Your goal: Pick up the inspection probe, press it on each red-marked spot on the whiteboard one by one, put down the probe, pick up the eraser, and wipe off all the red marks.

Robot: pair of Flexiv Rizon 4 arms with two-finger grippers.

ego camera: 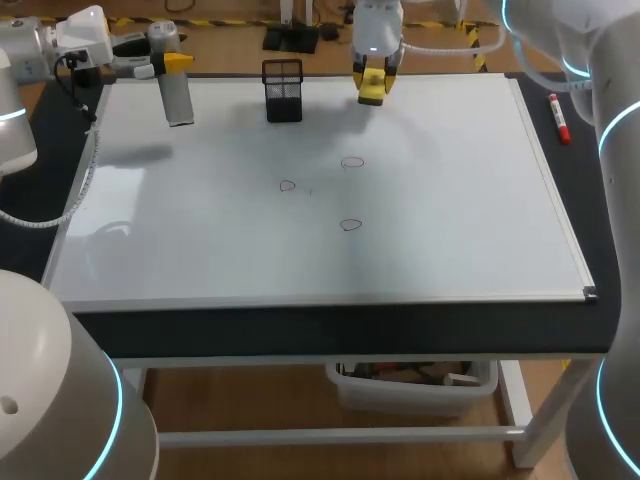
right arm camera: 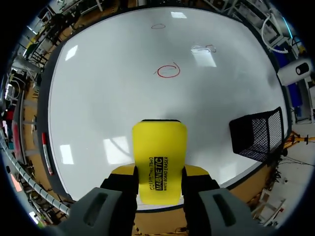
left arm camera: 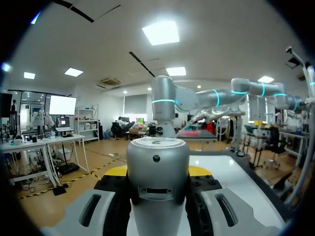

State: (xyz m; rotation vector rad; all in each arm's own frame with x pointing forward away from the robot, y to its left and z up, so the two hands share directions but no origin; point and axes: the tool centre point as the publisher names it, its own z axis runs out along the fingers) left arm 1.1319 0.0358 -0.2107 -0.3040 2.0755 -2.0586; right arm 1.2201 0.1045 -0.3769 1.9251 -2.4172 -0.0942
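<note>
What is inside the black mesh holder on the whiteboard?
Nothing rises above the rim of the black mesh holder, and no shape shows through its mesh in the right wrist view. Its floor is too dark to see.

I have open whiteboard (ego camera: 450,220) all around the red marks (ego camera: 351,162); the mesh holder (ego camera: 283,92) stands at the far edge.

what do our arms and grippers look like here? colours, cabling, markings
The left arm and right arm are glossy white-silver rounded links with glowing cyan rings at the joints. A white corrugated hose runs beside the left arm. The left gripper and right gripper have grey housings and black fingers with yellow tips.
</note>
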